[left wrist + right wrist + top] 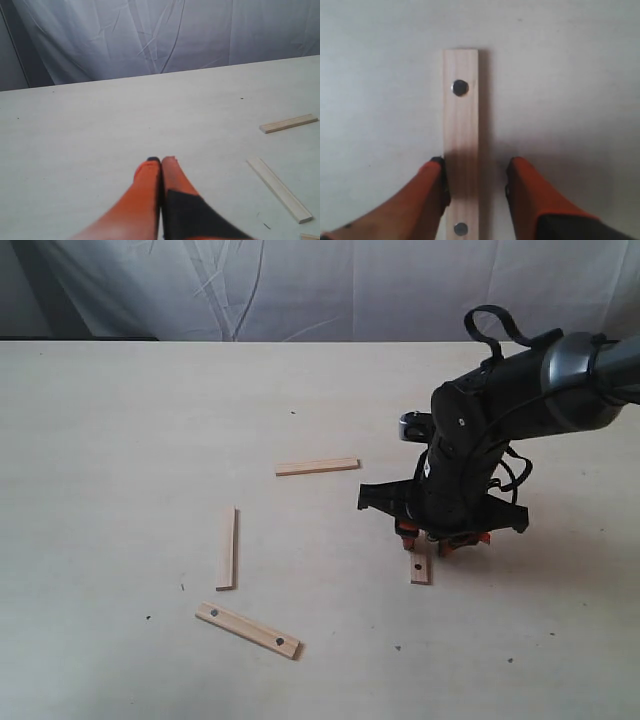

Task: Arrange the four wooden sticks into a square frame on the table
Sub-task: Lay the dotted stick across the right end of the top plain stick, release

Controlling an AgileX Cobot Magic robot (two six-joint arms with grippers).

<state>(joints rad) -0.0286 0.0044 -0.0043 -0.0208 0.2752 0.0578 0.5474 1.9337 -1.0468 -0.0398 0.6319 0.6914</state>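
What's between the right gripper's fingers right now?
Right wrist view: one wooden stick with dark dots lies between the right gripper's fingers. One finger sits at its edge, and the other stands off over bare table.

**woodnoob:** what colour are the sticks (317, 467)?

**rigfan:** pale blond wood. the dotted stick (461, 130) has dark grey dots. right end effector (477, 165) is orange with black, arm (470, 440) is black. counter (120, 440) is pale beige, faint grain, tiny dark specks. backdrop cloth (300, 290) is whitish-grey.
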